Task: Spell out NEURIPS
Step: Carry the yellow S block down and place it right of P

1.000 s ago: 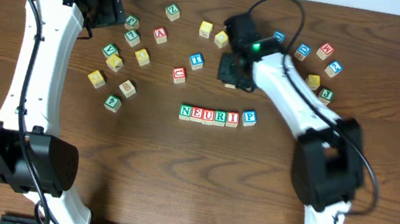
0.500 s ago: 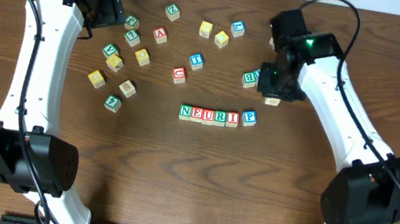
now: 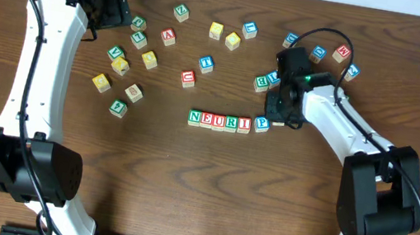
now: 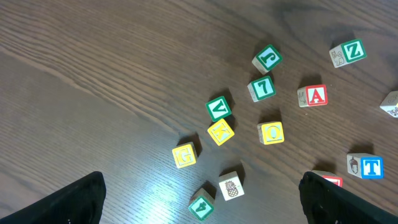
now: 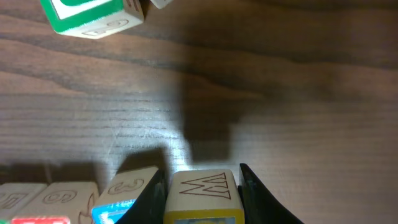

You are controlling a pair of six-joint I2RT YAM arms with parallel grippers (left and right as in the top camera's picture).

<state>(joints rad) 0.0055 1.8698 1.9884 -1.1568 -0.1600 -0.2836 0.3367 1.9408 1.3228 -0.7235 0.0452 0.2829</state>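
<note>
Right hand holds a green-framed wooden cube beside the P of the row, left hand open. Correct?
No. The right wrist view shows the right hand holding a yellow-faced wooden cube, not green-framed. Rest stands: beside the blue-framed P cube, left hand open.

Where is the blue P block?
In the overhead view the blue P block sits mid-table, just right of the red I block; the right gripper holds a yellow block beside it.

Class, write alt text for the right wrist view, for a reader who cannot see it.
The right hand grips a yellow-faced block beside the blue-edged block ending a row. A green block lies farther off on the wooden table.
</note>
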